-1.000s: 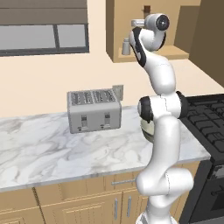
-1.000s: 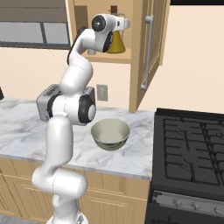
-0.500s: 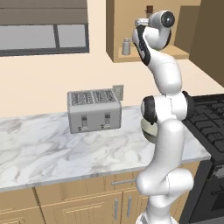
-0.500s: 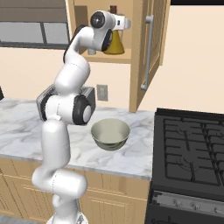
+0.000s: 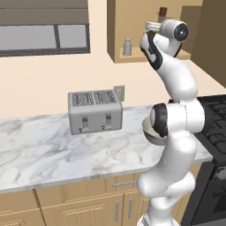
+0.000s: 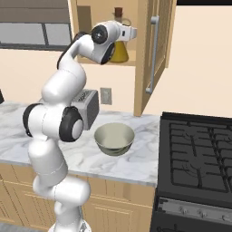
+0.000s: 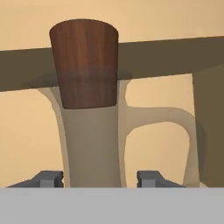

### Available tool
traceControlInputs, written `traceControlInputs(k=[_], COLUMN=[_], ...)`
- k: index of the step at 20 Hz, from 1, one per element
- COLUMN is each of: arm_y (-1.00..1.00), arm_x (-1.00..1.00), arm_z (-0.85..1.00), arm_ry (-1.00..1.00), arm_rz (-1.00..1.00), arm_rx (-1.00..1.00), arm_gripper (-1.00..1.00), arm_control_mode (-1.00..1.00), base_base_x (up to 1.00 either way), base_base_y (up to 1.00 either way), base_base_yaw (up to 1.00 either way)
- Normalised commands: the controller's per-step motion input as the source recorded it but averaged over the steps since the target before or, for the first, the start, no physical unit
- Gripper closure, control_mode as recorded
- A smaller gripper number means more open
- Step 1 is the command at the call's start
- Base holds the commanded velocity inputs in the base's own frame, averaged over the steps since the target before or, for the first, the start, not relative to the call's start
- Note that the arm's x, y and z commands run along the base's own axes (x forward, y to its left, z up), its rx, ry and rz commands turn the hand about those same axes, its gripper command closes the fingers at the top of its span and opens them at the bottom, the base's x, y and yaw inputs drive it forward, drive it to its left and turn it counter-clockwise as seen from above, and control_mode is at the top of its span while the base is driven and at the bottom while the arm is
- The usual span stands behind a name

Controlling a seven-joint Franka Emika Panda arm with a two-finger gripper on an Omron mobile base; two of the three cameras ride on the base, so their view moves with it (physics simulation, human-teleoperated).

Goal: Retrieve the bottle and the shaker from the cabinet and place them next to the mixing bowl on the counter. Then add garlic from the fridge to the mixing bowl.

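Note:
In the hand view the bottle (image 7: 94, 144) fills the middle: a clear neck under a reddish-brown stopper (image 7: 84, 61), with a glass handle on the right. My gripper (image 7: 99, 179) is closed on the neck low down and holds it. From the right base view the bottle (image 6: 120, 50) is coming out over the cabinet (image 6: 141, 77) shelf's front edge with my hand on its neck. The shaker (image 5: 127, 47) stands further left on that shelf. Below, the mixing bowl (image 6: 114, 138) rests on the counter (image 5: 53, 154). The garlic and the fridge are out of view.
A silver toaster (image 5: 95, 110) stands on the counter left of the bowl. The cabinet door (image 6: 158, 45) hangs open to the right of my hand. A black stove (image 6: 199, 154) adjoins the counter's right end. A window sits high on the left wall.
My hand has drawn back out of the cabinet, bringing the bottle with it. The jaw gap looks the same, and the shaker has not moved.

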Motion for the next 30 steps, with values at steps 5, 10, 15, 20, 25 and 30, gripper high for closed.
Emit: traceControlInputs(k=[5, 10, 15, 20, 25, 30], arm_y=[-0.04, 0.05, 0.41, 0.77, 0.44, 0.07], arm_x=[-0.64, -0.68, -0.88, -0.91, -0.64, -0.81], arm_z=[0.31, 0.46, -0.02, -0.07, 0.0, -0.11], arm_ry=[-0.05, 0.01, 0.07, 0.21, 0.28, 0.07], arm_rz=[-0.02, -0.11, -0.17, -0.14, -0.11, -0.09], arm_rx=[0.02, 0.02, 0.02, 0.0, 0.02, 0.09], arm_gripper=[1.0, 1.0, 1.0, 1.0, 1.0, 1.0], arm_control_mode=[-1.0, -1.0, -1.0, -1.0, -1.0, -1.0], base_base_x=[0.0, 0.0, 0.0, 0.0, 0.0, 0.0], base_base_y=[0.0, 0.0, 0.0, 0.0, 0.0, 0.0], base_base_yaw=[0.0, 0.0, 0.0, 0.0, 0.0, 0.0])
